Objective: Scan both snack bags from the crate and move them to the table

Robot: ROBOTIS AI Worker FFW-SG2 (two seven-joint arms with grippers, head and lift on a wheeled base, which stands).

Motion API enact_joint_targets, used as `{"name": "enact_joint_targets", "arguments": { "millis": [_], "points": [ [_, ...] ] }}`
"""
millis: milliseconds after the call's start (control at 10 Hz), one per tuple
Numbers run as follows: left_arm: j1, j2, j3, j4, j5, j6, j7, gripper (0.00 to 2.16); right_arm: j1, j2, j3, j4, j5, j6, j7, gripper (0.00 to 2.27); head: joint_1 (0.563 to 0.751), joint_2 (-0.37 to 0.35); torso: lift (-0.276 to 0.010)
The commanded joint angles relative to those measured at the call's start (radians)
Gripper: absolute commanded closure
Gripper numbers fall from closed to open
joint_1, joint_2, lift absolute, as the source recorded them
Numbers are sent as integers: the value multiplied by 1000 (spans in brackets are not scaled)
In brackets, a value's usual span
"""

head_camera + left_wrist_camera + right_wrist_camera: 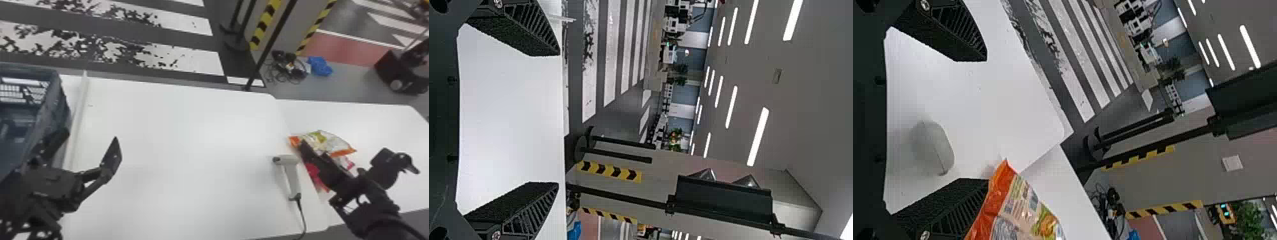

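Observation:
Over the right side table (380,119), my right gripper (348,150) is open, partly covering an orange-and-white snack bag (335,143). Under that bag lies a second, pink-red snack bag (314,172). A pale handheld scanner (289,161) rests left of the bags, near the table seam. The right wrist view has the open right gripper (984,120), the scanner (935,147) between its fingers' directions and the orange bag (1025,212) beyond one fingertip. My left gripper (89,137) stands open beside the blue-grey crate (59,105); its fingers are wide apart around nothing in the left wrist view (557,119).
The white main table (178,137) spans the middle, with a pale raised strip (78,118) beside the crate. The scanner's cable (302,217) runs to the front edge. Behind the tables stand a black pole (271,44) and striped posts; cables lie on the floor.

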Motion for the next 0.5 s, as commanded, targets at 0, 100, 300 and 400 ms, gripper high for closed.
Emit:
{"name": "enact_joint_targets", "arguments": {
  "millis": [0, 100, 300, 400],
  "points": [
    [46, 0, 9, -73, -1, 27, 1, 60, 82, 48, 135, -139, 103, -100, 2, 43, 695, -350, -87],
    [78, 0, 13, -116, -1, 36, 9, 60, 148, 80, 262, -224, 233, -220, -11, 43, 695, -350, -87],
    [138, 3, 10, -182, -18, 51, 46, 60, 235, 110, 442, -248, 364, -416, -54, 43, 695, -344, -87],
    [170, 4, 4, -216, -38, 85, 84, 60, 287, 110, 489, -248, 379, -484, -67, 43, 695, -290, -87]
  ]
}}
